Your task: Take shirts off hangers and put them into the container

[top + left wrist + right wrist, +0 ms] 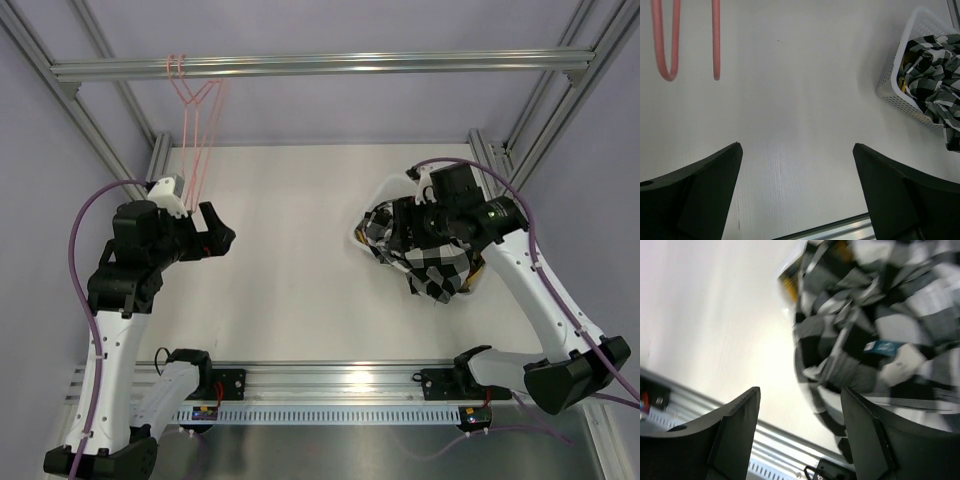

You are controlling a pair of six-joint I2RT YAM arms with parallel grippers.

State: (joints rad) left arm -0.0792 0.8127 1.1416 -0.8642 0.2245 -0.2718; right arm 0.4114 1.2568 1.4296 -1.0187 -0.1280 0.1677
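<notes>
Black-and-white check shirt (935,70), white basket (904,102), pink hangers (715,35).

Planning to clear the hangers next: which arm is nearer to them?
Left. The left arm has its open fingers close to the hangers' lower ends, not touching them. The right arm is far off to the side, over the basket of shirts.

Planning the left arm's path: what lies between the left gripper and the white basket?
Nothing: in the top view only bare white table separates the left gripper from the basket; the left wrist view shows the same.
</notes>
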